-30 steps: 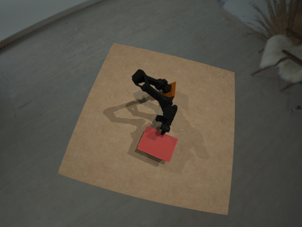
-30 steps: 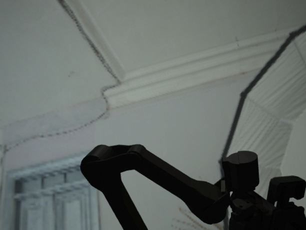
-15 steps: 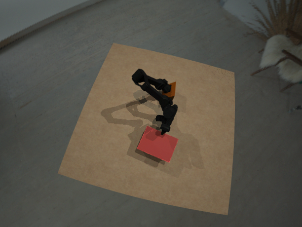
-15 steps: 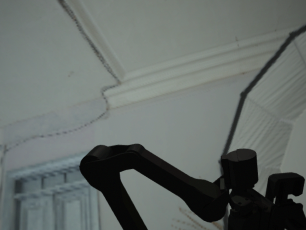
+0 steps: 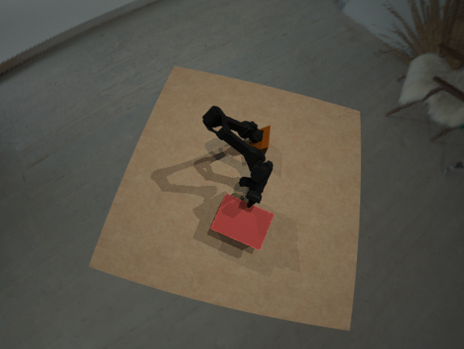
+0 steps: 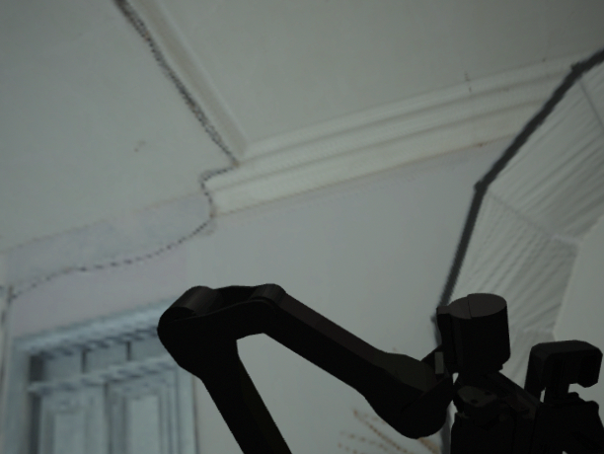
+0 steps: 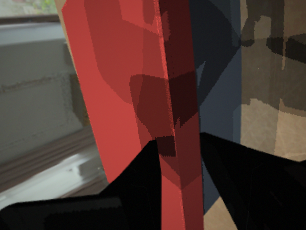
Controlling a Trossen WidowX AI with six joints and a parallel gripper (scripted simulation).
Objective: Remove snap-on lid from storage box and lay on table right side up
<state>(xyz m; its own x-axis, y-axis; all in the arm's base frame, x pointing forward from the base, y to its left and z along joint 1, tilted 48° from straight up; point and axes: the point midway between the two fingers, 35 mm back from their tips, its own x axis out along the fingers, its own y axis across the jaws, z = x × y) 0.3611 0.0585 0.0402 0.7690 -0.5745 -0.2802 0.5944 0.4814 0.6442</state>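
Observation:
The red lid (image 5: 242, 224) (image 7: 115, 90) lies over the dark blue storage box (image 7: 227, 115), a strip of whose wall shows below the lid's rim in the wrist view. In the top view the lid hides nearly all of the box. I cannot tell whether there is a gap between them or a slight tilt of the lid. My gripper (image 5: 249, 205) (image 7: 177, 143) is shut on the lid's near edge, one finger at the top face and the other at the underside of the rim. The exterior view shows only the arm, with the fingers out of frame.
The lid and box are on the tan table top (image 5: 152, 246), nearer its front edge than the arm's orange base (image 5: 266, 138). The arm reaches from that base to the lid. Shadows of the arm and lid fall across the table.

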